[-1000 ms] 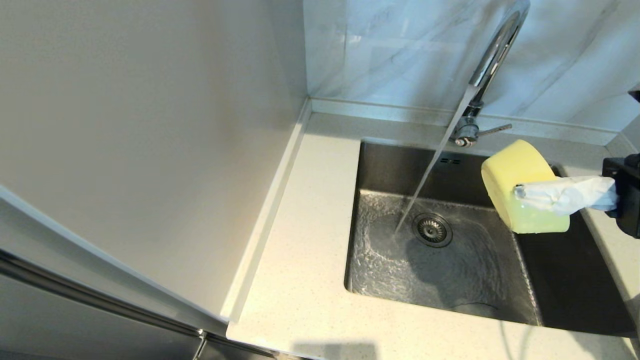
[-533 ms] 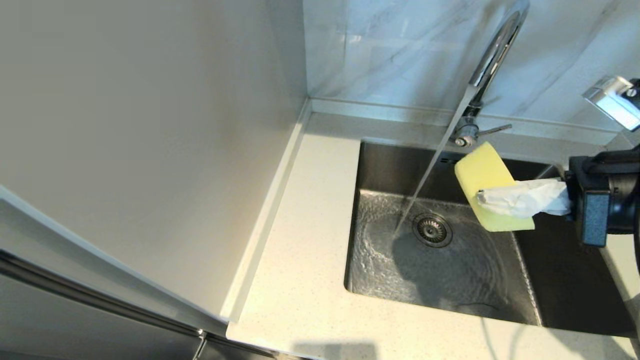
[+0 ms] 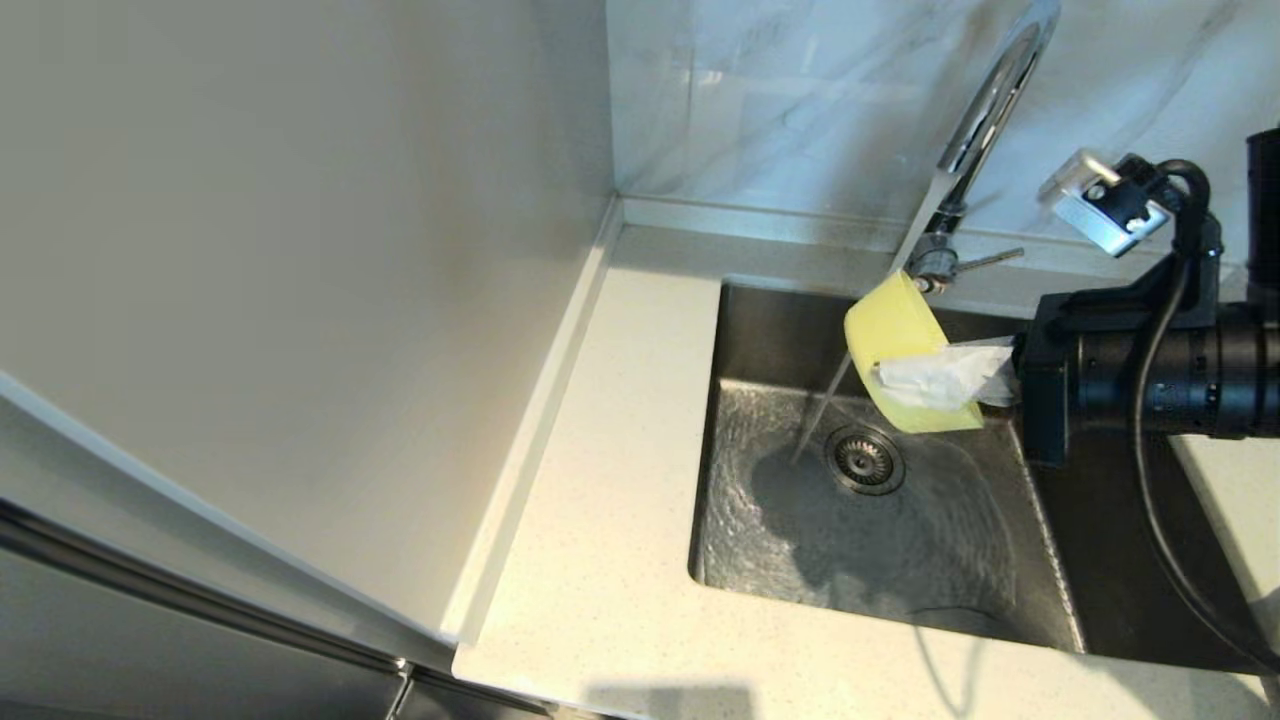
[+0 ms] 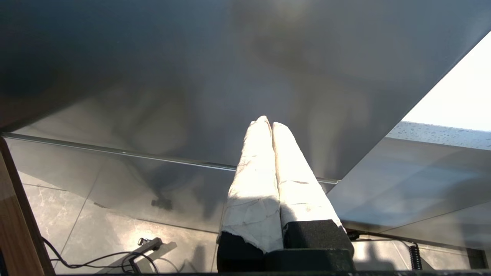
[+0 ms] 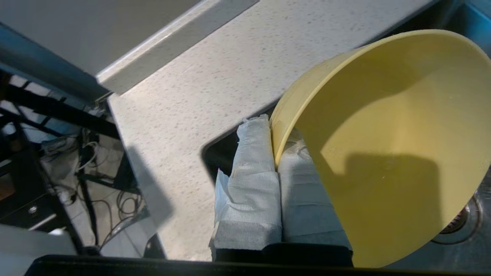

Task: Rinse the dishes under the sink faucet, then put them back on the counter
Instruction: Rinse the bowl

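My right gripper reaches in from the right over the sink, shut on the rim of the pale-yellow bowl. The bowl is tipped on its side, its upper wall in front of the water stream that falls from the chrome faucet. In the right wrist view the white-wrapped fingers pinch the bowl rim, one inside and one outside. My left gripper is parked below the counter, shut and empty. Chopsticks and plate are out of view.
The speckled counter runs left of and in front of the sink, ending at a tall pale panel. The faucet lever points right. Water ripples around the drain. Marble tiles stand behind.
My right arm has carried the bowl leftward, from the sink's right side to in front of the water stream; more of the arm now shows.
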Robot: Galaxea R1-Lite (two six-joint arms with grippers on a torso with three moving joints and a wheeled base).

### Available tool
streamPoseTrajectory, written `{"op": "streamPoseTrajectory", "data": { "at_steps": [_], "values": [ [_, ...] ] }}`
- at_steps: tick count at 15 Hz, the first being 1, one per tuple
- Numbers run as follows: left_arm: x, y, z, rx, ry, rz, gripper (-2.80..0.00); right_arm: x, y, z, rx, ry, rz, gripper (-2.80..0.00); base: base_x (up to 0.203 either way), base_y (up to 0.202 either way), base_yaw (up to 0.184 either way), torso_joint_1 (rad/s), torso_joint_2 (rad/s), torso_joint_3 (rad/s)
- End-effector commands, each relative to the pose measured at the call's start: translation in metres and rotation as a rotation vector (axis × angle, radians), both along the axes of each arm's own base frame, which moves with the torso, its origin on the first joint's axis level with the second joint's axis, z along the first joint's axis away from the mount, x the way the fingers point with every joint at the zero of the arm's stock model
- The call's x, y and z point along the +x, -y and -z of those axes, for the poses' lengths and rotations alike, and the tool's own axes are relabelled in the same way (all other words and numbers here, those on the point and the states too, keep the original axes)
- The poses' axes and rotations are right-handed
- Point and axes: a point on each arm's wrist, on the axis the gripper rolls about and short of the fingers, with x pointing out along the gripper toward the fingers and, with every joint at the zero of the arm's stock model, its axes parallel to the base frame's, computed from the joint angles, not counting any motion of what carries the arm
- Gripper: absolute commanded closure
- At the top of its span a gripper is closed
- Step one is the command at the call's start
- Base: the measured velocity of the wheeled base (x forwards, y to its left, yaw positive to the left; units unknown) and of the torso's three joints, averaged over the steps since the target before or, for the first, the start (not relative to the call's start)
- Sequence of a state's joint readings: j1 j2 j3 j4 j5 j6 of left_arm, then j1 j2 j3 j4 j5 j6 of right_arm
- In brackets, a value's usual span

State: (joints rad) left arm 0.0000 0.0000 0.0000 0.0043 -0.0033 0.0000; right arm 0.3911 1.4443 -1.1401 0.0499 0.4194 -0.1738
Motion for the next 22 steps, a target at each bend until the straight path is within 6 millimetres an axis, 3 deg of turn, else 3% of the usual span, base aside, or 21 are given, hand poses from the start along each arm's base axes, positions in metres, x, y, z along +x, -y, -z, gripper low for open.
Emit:
{"op": "streamPoseTrajectory", "data": {
  "at_steps": [1,6,15,22],
  "values": [
    [0.0,0.0,0.0,0.0,0.0,0.001,0.0,0.014,-0.006,0.007,-0.023,-0.008,0.029,0.0,0.0,0.0,0.0,0.0,0.0,0.0],
    [0.0,0.0,0.0,0.0,0.0,0.0,0.0,0.041,-0.013,0.008,-0.114,0.061,0.122,0.0,0.0,0.0,0.0,0.0,0.0,0.0],
    [0.0,0.0,0.0,0.0,0.0,0.0,0.0,0.078,-0.026,0.019,-0.121,0.115,0.208,0.0,0.0,0.0,0.0,0.0,0.0,0.0],
    [0.0,0.0,0.0,0.0,0.0,0.0,0.0,0.079,-0.024,0.017,-0.12,0.134,0.245,0.0,0.0,0.0,0.0,0.0,0.0,0.0]
  ]
}}
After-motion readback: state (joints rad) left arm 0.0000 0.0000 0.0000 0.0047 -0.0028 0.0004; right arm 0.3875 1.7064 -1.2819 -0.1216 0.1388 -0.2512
